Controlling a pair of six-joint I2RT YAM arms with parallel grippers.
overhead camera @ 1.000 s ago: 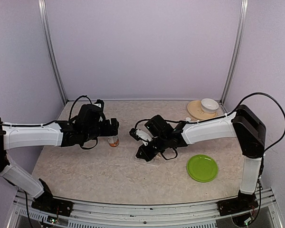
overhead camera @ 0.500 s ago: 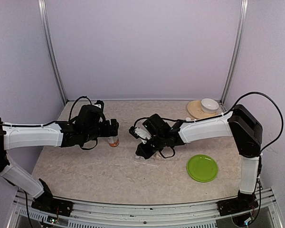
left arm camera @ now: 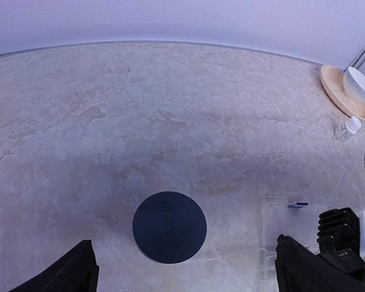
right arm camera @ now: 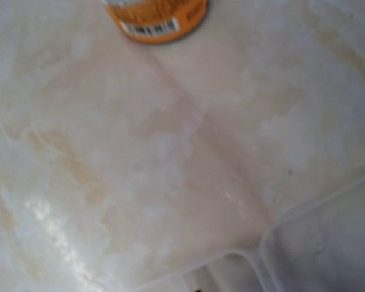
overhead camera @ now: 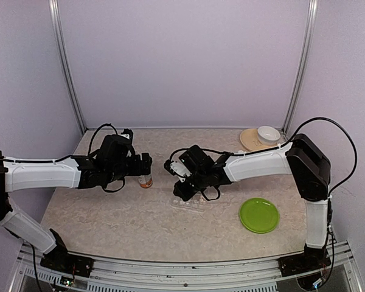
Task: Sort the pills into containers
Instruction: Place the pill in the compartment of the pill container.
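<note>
The containers are a clear flat organiser [overhead camera: 189, 203] lying on the table; it also shows in the left wrist view [left arm camera: 278, 226] and as a blurred corner in the right wrist view [right arm camera: 319, 246]. My right gripper [overhead camera: 182, 189] hangs low over the organiser's left end. Its fingers are out of its own wrist view, and it looks shut; whether it holds anything I cannot tell. My left gripper [left arm camera: 184, 246] is open, its fingers [left arm camera: 73, 272] straddling the grey cap [left arm camera: 169, 227] of the amber bottle [overhead camera: 145, 180] without touching it. Small pieces, likely pills, are in view in the organiser.
A green plate [overhead camera: 258, 215] lies at the front right. A tan plate [overhead camera: 253, 142] with a white bowl [overhead camera: 268, 134] sits in the back right corner, with a small white bottle [overhead camera: 241, 153] beside it. The amber bottle [right arm camera: 155, 17] stands close to the organiser's left.
My right gripper has shifted slightly left and back over the organiser's left end. The left arm and the bottle have stayed still.
</note>
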